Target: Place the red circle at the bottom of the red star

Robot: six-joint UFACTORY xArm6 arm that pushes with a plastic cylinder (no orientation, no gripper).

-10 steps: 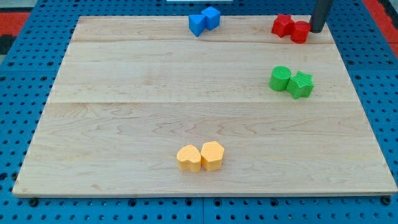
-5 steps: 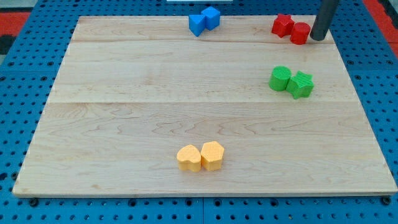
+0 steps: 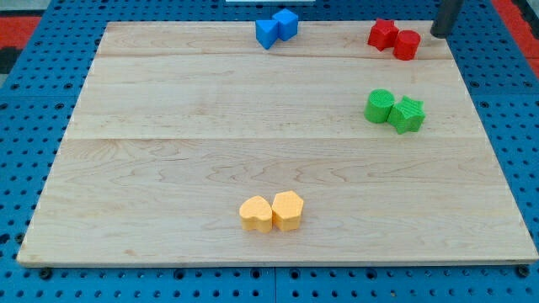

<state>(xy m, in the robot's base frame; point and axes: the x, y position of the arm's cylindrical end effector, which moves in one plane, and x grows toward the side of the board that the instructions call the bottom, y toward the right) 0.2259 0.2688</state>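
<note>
— At the bench's (image 3: 168, 168) top right, where's the red circle (image 3: 407, 45)?
— Touching the red star's (image 3: 383, 34) lower right; my tip (image 3: 442, 34) stands just right of it, apart.
— Any claw?
— None; only a rod.
— Handling?
— Probably light, stiff, slippery; push its upper-right side, gently.

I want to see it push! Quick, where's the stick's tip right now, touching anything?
My tip: touching nothing, apart from the red circle, to its upper right.
</note>
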